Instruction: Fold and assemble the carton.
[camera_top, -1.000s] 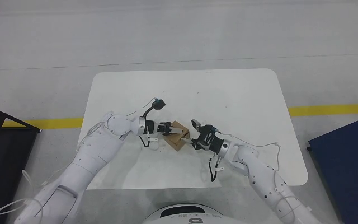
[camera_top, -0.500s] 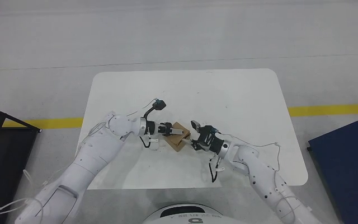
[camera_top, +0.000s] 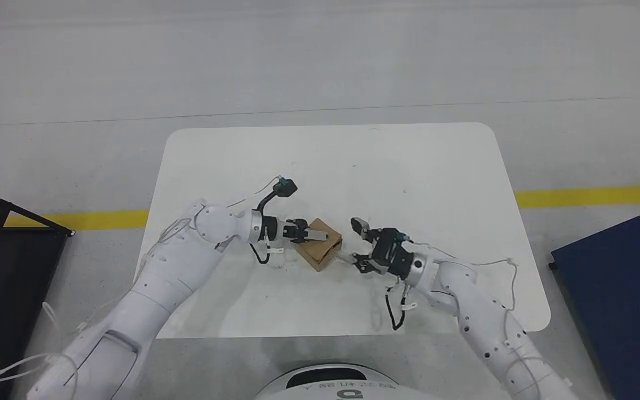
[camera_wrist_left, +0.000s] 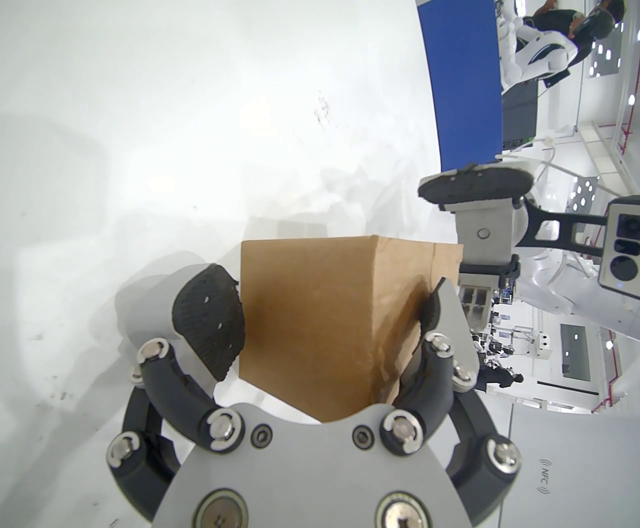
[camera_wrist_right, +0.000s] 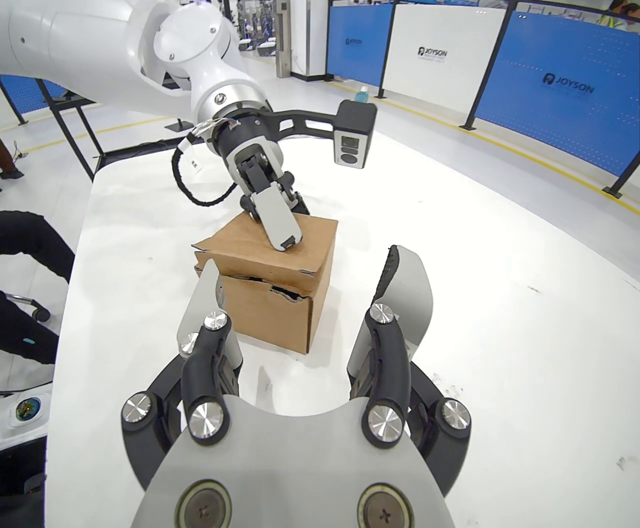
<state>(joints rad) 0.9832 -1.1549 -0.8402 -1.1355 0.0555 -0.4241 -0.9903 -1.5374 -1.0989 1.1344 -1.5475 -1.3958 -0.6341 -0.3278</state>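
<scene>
A brown carton (camera_top: 318, 247) stands on the white table (camera_top: 430, 180), a little left of centre and about midway from front to back. Its closed flaps show a ragged seam on the side facing my right gripper (camera_wrist_right: 272, 292). My left gripper (camera_top: 304, 233) is shut on the carton (camera_wrist_left: 320, 310), which sits between its fingers. One finger (camera_wrist_right: 278, 220) lies across the top panel and the other is under the carton. My right gripper (camera_top: 360, 256) hangs open just right of the carton, a short gap away, with nothing between its fingers (camera_wrist_right: 405, 280).
The table's far half and right side hold nothing. Its front edge runs close behind both arms. Beyond the table are a grey floor with a yellow line (camera_top: 580, 196), a dark stand (camera_top: 20, 250) at the left and a blue panel (camera_top: 610, 280) at the right.
My right gripper has drawn back to the right, away from the carton's side. The carton now sits flatter on the table. The left gripper has kept its hold.
</scene>
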